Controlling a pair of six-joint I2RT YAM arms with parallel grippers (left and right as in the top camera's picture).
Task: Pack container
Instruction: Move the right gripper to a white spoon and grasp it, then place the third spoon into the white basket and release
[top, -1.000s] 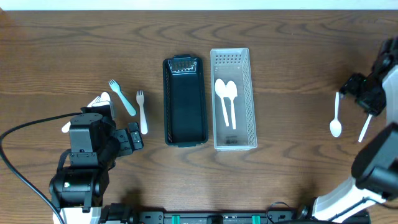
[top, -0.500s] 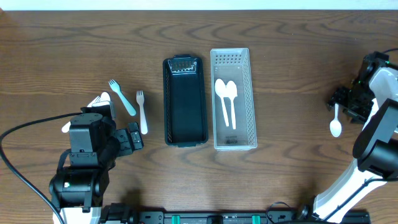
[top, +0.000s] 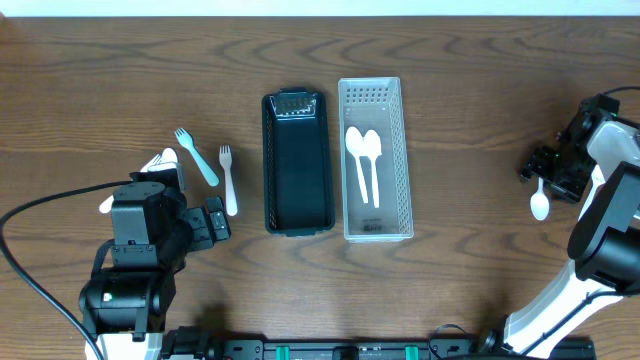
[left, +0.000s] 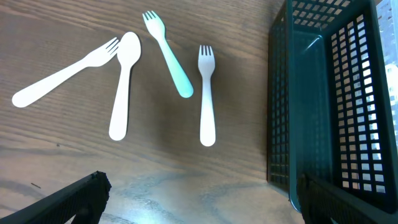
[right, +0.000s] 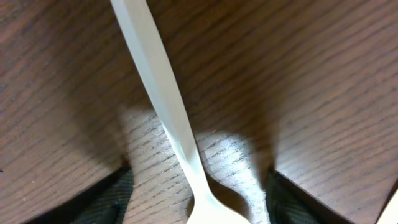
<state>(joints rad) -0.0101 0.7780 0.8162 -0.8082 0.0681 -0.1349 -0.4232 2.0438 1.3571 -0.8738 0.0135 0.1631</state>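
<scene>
A black basket (top: 298, 165) and a clear container (top: 375, 160) stand side by side mid-table; two white spoons (top: 365, 160) lie in the clear one. My right gripper (top: 545, 172) is low over a white spoon (top: 540, 207) at the far right. In the right wrist view its open gripper (right: 199, 205) straddles the spoon's handle (right: 158, 87), with a gap on each side. My left gripper (left: 202, 199) is open and empty, below a white fork (left: 206, 93), a teal fork (left: 168, 56), a white spoon (left: 122, 84) and another white fork (left: 65, 71).
The black basket's mesh wall (left: 329, 106) rises just right of the left gripper. The teal fork (top: 197, 157) and a white fork (top: 229, 180) lie left of the baskets. A pale utensil tip (right: 393, 211) shows at the right wrist view's corner.
My right arm has moved left and down over the white spoon, and its jaws have narrowed around the handle. The left arm has not moved.
</scene>
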